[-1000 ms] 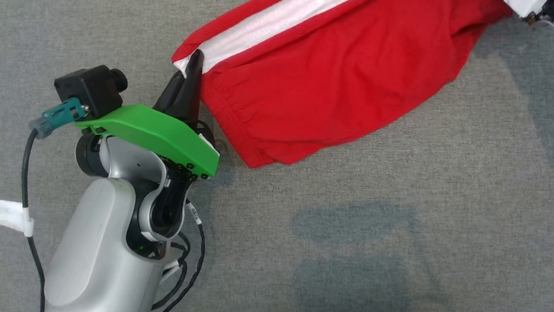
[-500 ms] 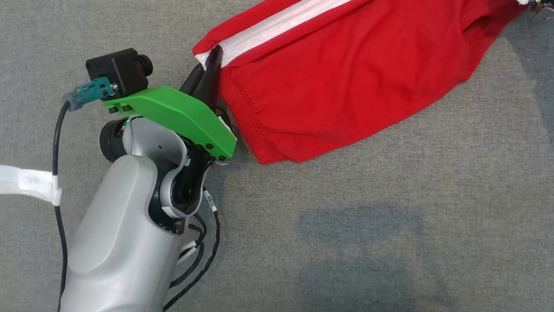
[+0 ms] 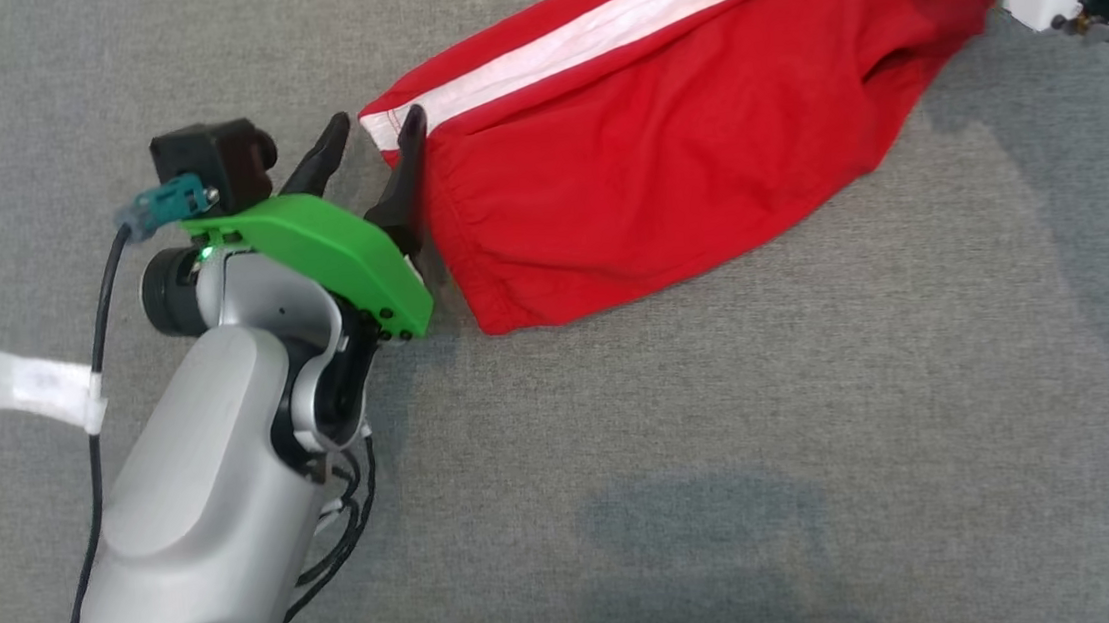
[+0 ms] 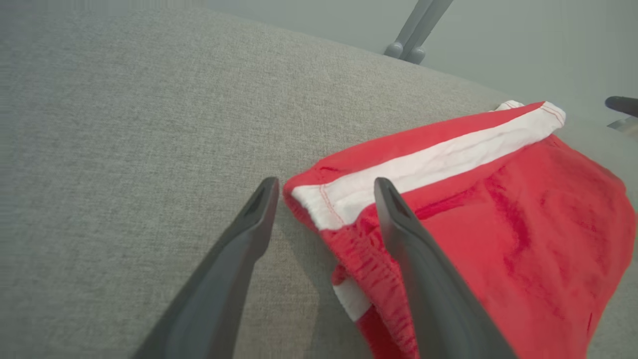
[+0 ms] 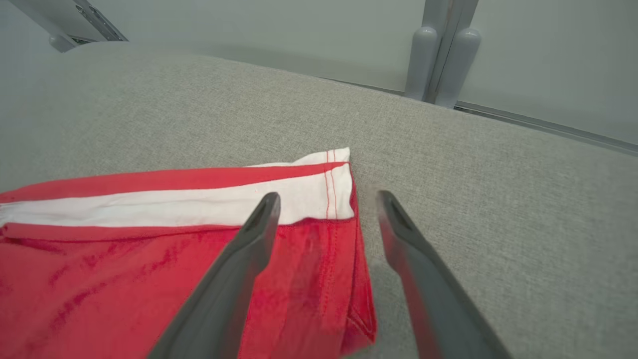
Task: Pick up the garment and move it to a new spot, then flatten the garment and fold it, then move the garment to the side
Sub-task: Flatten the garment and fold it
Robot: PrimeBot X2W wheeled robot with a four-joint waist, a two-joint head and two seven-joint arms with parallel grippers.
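Straddling opposite corners of the garment (image 3: 660,142), left claw (image 3: 375,118) and right claw (image 5: 327,195) both stand spread.

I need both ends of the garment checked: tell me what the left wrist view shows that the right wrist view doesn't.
Left wrist: the red shorts' gathered waistband corner at the left gripper's open fingers. Right wrist: the stitched leg hem at the right gripper's open fingers, with a grey post behind. Both: the white stripe and the grey cushion.
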